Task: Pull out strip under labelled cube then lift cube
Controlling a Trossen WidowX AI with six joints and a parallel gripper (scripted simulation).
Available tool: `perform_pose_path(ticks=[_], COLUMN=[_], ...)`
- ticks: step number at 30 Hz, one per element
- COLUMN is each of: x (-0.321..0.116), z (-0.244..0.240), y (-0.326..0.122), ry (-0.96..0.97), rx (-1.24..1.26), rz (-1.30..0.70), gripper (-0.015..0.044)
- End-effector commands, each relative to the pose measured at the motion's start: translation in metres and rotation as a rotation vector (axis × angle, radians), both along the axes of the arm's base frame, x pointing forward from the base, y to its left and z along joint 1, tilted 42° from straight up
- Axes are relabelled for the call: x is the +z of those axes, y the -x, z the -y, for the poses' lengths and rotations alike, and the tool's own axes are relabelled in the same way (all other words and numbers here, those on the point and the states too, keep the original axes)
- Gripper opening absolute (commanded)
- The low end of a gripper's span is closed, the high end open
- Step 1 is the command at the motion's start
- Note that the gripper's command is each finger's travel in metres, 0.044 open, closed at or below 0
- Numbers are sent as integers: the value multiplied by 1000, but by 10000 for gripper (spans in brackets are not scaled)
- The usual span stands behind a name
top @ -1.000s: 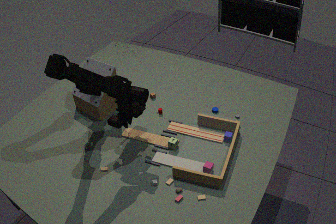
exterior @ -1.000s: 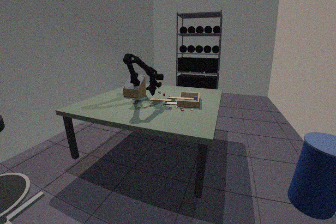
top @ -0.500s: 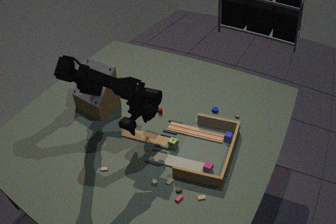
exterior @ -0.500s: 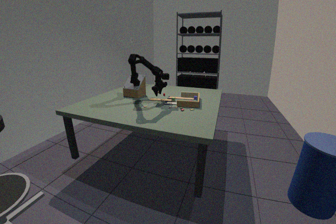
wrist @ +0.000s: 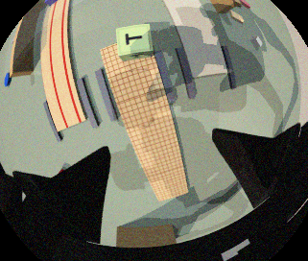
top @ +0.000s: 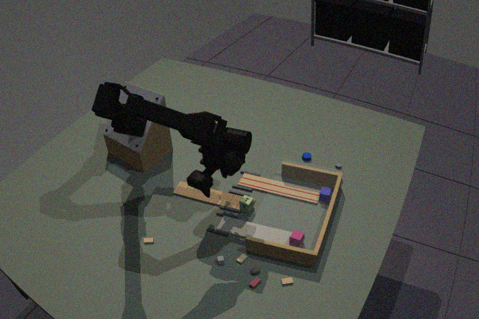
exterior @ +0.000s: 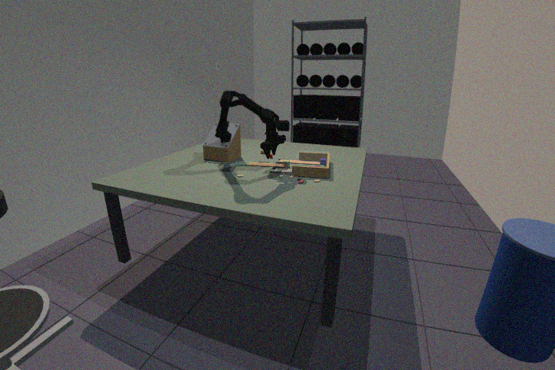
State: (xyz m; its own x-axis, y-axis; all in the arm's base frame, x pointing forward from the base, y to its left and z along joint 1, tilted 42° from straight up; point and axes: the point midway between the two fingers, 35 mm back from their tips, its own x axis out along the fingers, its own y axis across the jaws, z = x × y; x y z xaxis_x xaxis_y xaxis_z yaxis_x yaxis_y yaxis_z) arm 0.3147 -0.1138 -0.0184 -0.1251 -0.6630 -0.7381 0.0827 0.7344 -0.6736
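- our black parallel-jaw gripper (wrist: 165, 168) hangs over the tan gridded strip (wrist: 148, 125), fingers spread wide and holding nothing.
- the pale green cube marked t (top: 247, 202) sits on that strip's far end, just outside the open mouth of the wooden u-shaped frame (top: 326, 214).
- we judge the cube reachable; the grab comes next.

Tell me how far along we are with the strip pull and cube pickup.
Done: the gridded strip lies drawn out of the tray, the labelled cube on its far end. In hand: the gripper, jaws open and empty, hovers over the strip. Left: grasp and raise the cube.
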Motion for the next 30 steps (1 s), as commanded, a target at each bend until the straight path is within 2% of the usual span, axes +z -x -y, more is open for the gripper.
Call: perform_pose_path(ticks=[1, 22, 29, 30], x=[-1, -1, -7, -8], z=[-1, -1, 5, 6], y=[-15, -93, -92, -92], ry=[-4, -4, -4, -4], rx=[-2, -2, -2, -2], rz=[3, 8, 8, 8], gripper=[440, 440, 256, 250])
